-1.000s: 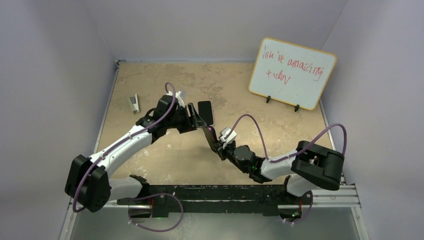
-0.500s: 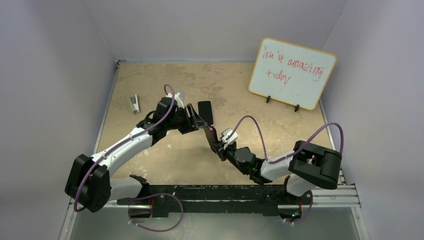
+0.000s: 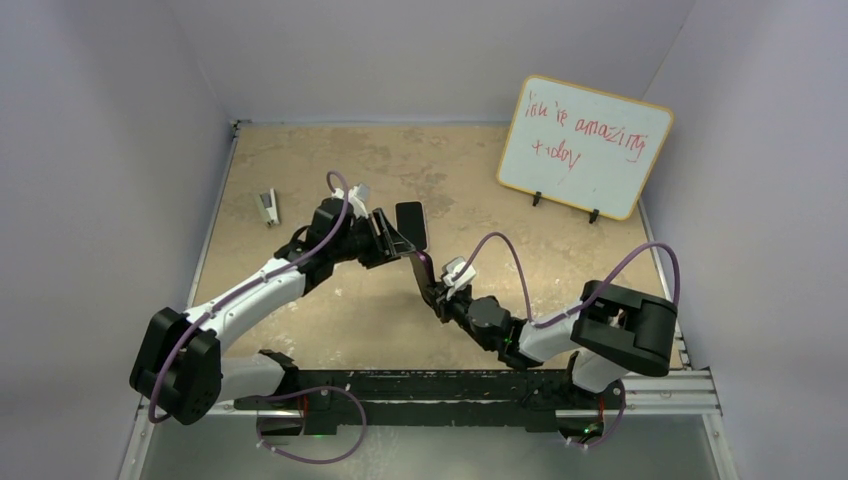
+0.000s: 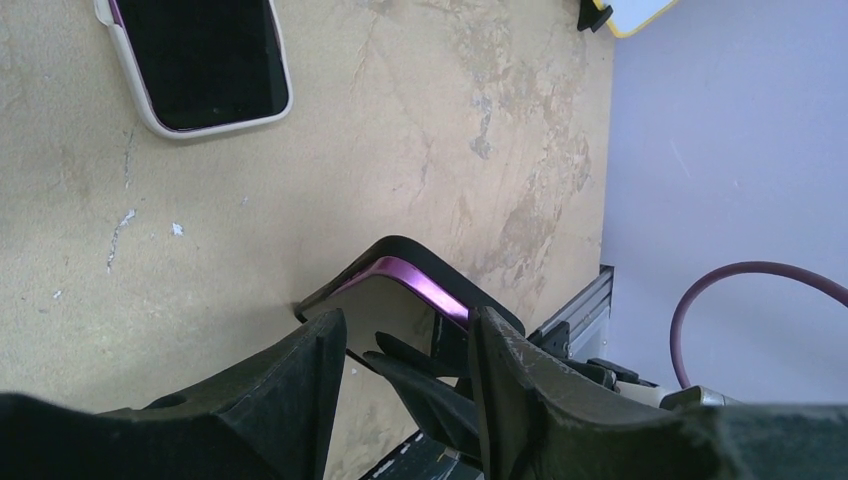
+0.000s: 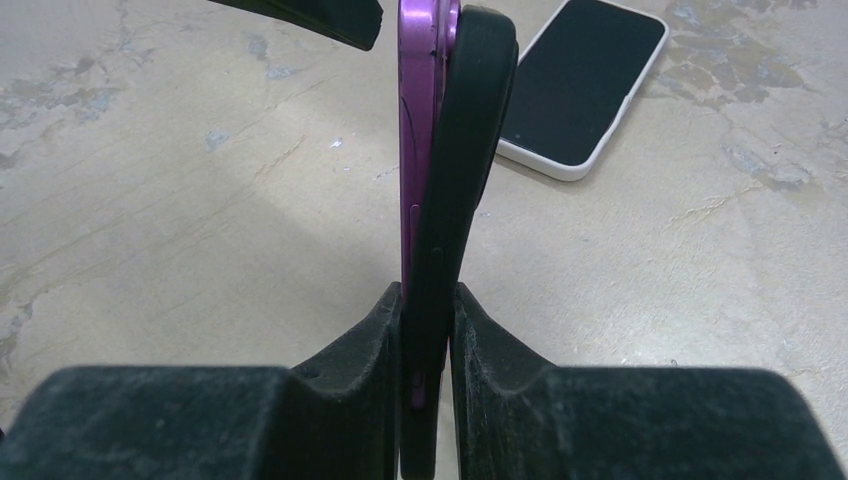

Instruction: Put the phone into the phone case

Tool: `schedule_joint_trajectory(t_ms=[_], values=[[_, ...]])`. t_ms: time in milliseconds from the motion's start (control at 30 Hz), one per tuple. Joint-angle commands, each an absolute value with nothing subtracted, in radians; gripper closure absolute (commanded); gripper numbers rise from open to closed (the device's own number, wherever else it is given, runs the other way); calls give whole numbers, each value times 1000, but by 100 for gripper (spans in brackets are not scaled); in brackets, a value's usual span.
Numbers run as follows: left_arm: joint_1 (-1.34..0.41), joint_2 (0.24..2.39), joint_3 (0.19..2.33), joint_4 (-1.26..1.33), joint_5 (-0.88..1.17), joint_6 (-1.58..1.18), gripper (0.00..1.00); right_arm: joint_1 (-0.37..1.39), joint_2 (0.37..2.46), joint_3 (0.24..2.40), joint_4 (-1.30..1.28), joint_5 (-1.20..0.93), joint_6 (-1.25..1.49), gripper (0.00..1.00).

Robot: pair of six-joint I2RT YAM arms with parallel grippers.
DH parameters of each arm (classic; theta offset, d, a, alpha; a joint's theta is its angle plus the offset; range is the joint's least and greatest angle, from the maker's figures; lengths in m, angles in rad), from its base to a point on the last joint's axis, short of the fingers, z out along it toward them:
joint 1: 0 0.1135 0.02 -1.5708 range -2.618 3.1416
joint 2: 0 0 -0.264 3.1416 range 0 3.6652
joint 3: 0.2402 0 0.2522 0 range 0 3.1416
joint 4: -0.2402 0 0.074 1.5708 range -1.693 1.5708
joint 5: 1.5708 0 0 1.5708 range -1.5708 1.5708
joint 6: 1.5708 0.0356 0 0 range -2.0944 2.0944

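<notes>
The purple phone [image 5: 418, 150] stands on edge, pressed against the black case [image 5: 478, 150], both clamped in the right pincer [image 5: 428, 300]. Their long axis runs toward 11 o'clock in the top view, where the left pincer [image 4: 405, 345] hangs half open at their far end.

Three views: one overhead, two at the wrists.
The overhead camera looks down over the whole tabletop [image 3: 300, 160] from behind the arms. The wrist cameras sit close above it, roughly facing each other, sharing the purple phone [image 5: 420, 150].
</notes>
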State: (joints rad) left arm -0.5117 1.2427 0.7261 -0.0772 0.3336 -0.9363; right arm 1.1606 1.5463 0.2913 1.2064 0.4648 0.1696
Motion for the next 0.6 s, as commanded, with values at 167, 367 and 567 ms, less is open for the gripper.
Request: schedule_joint_trajectory(t_ms=[167,367,567], values=[[-575,1282,671,-167,359,-928,52,1198,1570,293,1232,489,179,77],[-592,1273,668,-181,371,-934,53,1215,1586,288,1220,515,202,78],[-591,1219,734,-214,373,-968,41,1229,1591,273,1233,550,218,78]])
